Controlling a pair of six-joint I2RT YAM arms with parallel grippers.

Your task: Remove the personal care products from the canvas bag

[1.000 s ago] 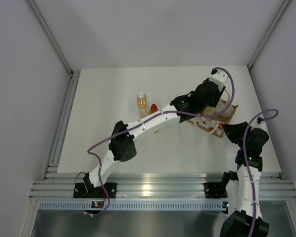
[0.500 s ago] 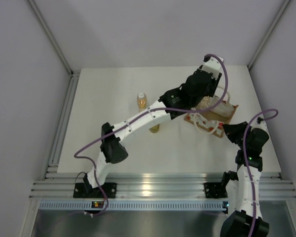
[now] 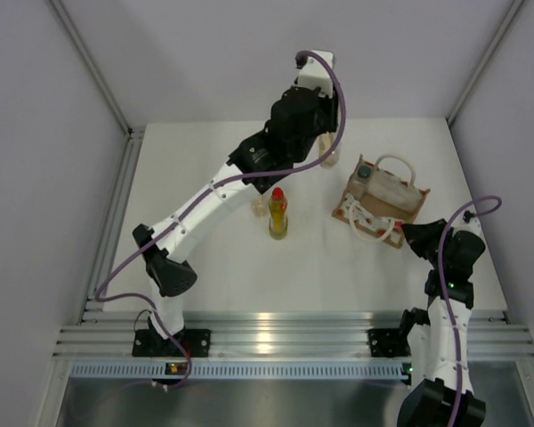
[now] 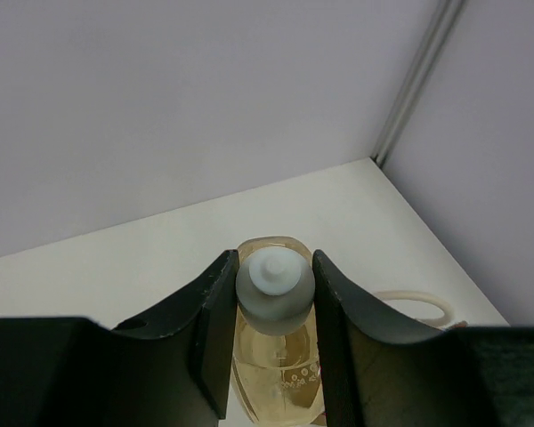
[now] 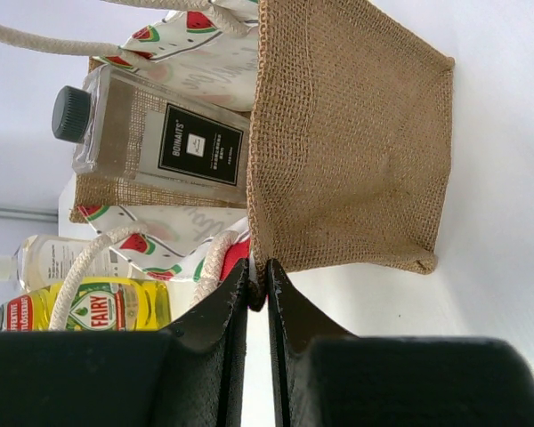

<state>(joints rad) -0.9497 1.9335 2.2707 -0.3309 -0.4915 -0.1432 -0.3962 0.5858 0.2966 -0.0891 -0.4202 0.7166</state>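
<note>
The canvas bag (image 3: 387,206) stands upright at the right of the table, brown weave with a watermelon-print panel (image 5: 356,151). A clear squarish bottle with a dark cap (image 3: 367,171) stands in its mouth (image 5: 160,138). My right gripper (image 5: 265,286) is shut on the bag's top edge (image 3: 411,233). My left gripper (image 4: 275,298) is shut on the white cap of an amber bottle (image 4: 276,374), held above the back of the table (image 3: 328,157). A yellow bottle with a red cap (image 3: 278,216) stands mid-table, and an amber bottle (image 3: 259,206) stands beside it, partly behind my left arm.
The left arm (image 3: 205,205) stretches diagonally across the table from its base at the near left. Grey walls close in the table's back and sides. The bag's rope handles (image 3: 400,165) loop out toward the back and front.
My left gripper has come up out of the bag with the amber bottle and swung left toward the back of the table. The right gripper and the bag have stayed put.
</note>
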